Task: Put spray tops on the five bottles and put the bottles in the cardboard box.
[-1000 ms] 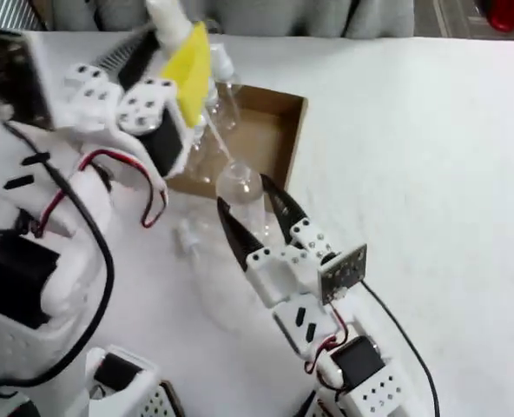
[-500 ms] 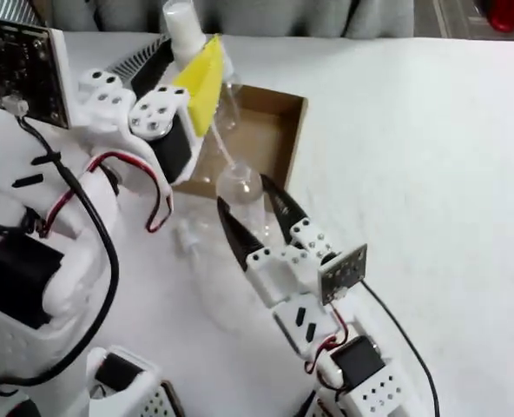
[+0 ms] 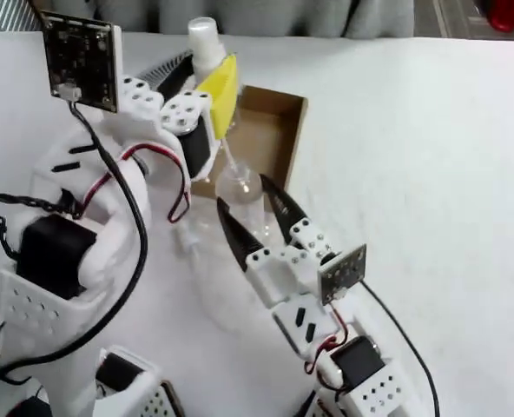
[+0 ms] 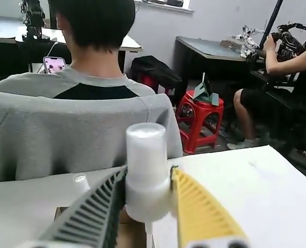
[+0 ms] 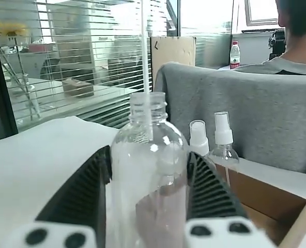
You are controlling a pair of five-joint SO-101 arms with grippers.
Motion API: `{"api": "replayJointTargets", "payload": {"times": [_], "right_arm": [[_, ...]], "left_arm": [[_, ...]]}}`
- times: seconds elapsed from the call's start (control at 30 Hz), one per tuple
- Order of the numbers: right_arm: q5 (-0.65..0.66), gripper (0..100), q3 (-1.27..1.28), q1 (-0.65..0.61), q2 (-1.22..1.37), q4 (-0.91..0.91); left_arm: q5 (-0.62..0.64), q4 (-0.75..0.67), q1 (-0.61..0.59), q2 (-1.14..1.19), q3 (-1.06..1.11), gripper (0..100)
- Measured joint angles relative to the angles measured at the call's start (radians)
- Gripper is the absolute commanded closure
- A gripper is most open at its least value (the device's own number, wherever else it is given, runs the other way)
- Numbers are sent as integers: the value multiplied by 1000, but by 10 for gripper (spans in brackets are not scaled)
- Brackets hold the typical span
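Observation:
A clear bottle stands upright on the white table, and my right gripper is shut on it with a black finger on each side. From above, the same bottle sits between those fingers just in front of the cardboard box. My left gripper hangs over it, shut on a white spray top. The spray top is pinched between a grey finger and a yellow one. Its thin tube runs straight down into the bottle's open neck.
Three bottles with spray tops stand in the box. A clear item lies on the cloth left of the right gripper. The left arm's body fills the near left. Open cloth lies to the right.
My left gripper has carried the spray top to the right and a little lower, over the bottle. The right gripper and its bottle have stayed put.

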Motion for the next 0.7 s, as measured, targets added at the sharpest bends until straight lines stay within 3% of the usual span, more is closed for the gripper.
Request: {"api": "replayJointTargets", "payload": {"times": [0.27, 0.43, 0.7], "right_arm": [[0, 984, 0, 0, 0, 0], [0, 984, 0, -5, 0, 0], [0, 983, 5, -5, -3, 0]], "left_arm": [[-2, 74, 52, -9, 9, 979], [-2, 120, 98, -95, 144, 978], [-2, -49, 109, -273, 485, 976]]}}
